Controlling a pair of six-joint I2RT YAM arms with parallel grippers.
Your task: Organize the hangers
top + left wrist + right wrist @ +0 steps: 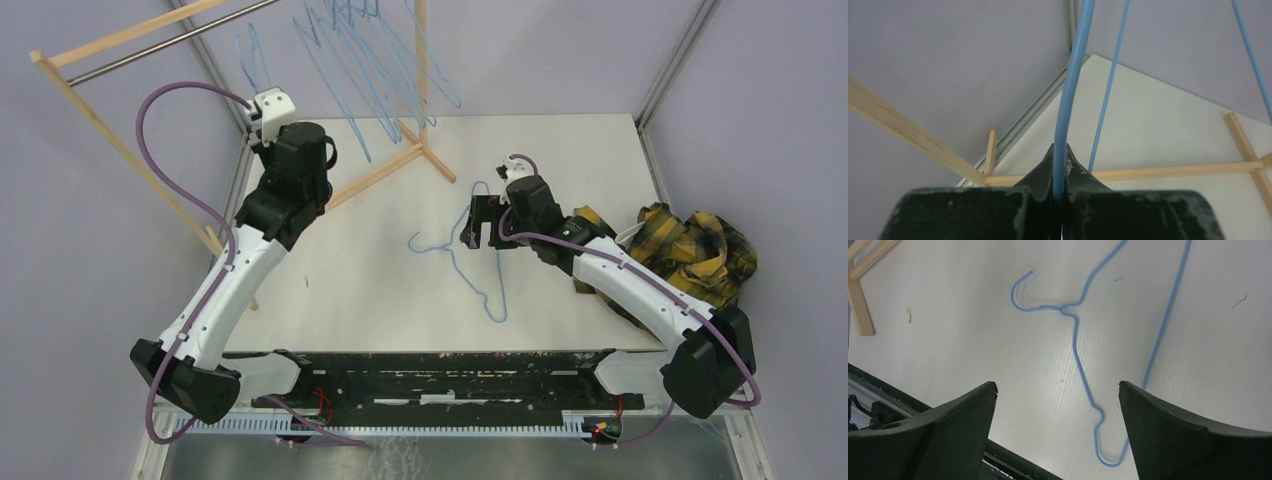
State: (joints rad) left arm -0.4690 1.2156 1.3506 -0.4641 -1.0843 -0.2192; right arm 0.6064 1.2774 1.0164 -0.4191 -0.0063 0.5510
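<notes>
Several light-blue hangers [345, 45] hang from the rack's metal rod at the back. My left gripper [1060, 150] is raised beside the rack's left end and is shut on the wire of one hanger [1068, 95], which runs up out of the jaws. That hanger [248, 58] hangs apart from the others, further left. Another hanger [478, 280] lies flat on the white table near the middle. My right gripper [1058, 385] hovers open just above this hanger [1080, 365], its hook to the left and its lower corner towards me.
The wooden rack [120, 40] with its metal rod [170, 42] stands at the back left, and its floor bars [385, 168] reach onto the table. A yellow plaid cloth [690, 245] is bunched at the right edge, beside my right arm.
</notes>
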